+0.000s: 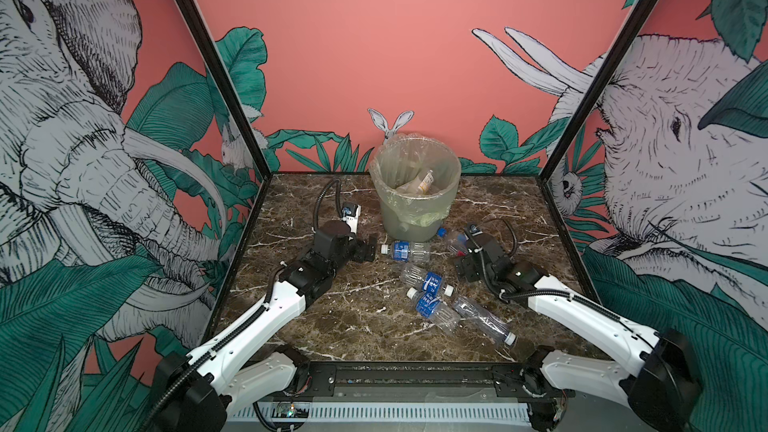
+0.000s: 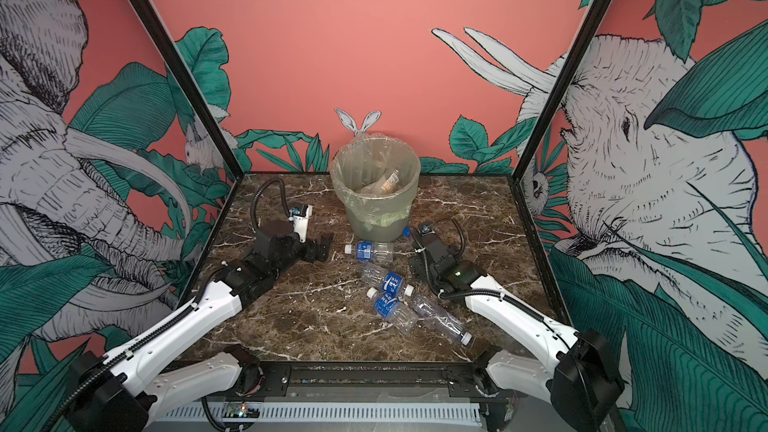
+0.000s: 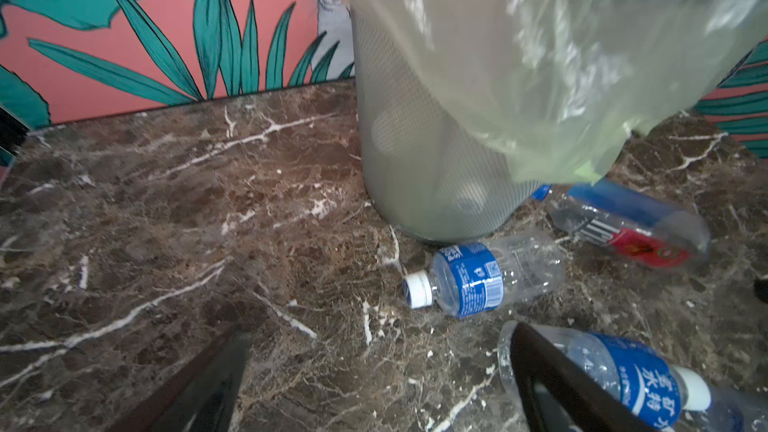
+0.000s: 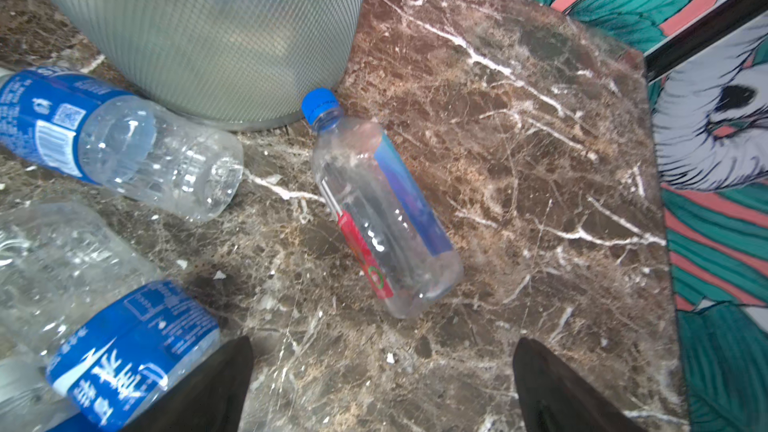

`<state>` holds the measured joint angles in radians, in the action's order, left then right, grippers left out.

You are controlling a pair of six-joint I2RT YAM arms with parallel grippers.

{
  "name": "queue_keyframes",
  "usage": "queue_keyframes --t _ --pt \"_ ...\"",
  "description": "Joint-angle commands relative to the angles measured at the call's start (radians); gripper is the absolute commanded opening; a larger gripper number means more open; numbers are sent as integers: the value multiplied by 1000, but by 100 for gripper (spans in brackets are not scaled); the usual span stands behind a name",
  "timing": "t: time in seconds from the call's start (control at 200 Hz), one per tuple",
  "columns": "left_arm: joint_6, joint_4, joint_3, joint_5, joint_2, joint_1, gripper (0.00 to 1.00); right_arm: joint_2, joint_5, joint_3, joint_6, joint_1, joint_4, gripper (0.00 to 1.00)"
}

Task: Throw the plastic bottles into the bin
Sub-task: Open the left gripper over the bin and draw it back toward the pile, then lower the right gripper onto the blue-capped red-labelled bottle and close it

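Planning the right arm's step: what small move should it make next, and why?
Probably ease the right gripper forward and down over the blue-capped bottle: its jaws stand open and empty, and that bottle lies on its side just ahead, beside the bin.

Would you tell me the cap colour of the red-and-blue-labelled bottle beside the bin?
Blue. The cap shows best in the right wrist view.

Even, soft light all round; only faint shadows lay on the desk [image 1: 365,317]. Both top views bowed at the edges. Wrist views ran soft, the bin [image 3: 407,118] smeared up close.
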<state>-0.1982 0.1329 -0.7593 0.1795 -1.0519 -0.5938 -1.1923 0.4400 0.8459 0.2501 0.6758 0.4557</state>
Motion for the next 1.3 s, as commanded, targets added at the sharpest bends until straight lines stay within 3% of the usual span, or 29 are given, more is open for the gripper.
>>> queue_keyframes --t 0.0,0.17,0.48,0.68,1.295 --pt "-11 -82 42 -7 -13 5 99 -80 69 88 -27 -11 128 99" --pt "32 -152 105 -16 -75 6 98 -197 -20 172 -53 -62 155 99" --pt "-2 -285 180 -53 -184 5 97 -362 -178 285 -126 -192 156 99" --pt "-19 -268 133 -101 -278 7 97 -421 -253 305 -152 -260 134 99" --pt "-35 -265 124 -106 -309 27 97 -577 -374 321 -139 -273 46 98"
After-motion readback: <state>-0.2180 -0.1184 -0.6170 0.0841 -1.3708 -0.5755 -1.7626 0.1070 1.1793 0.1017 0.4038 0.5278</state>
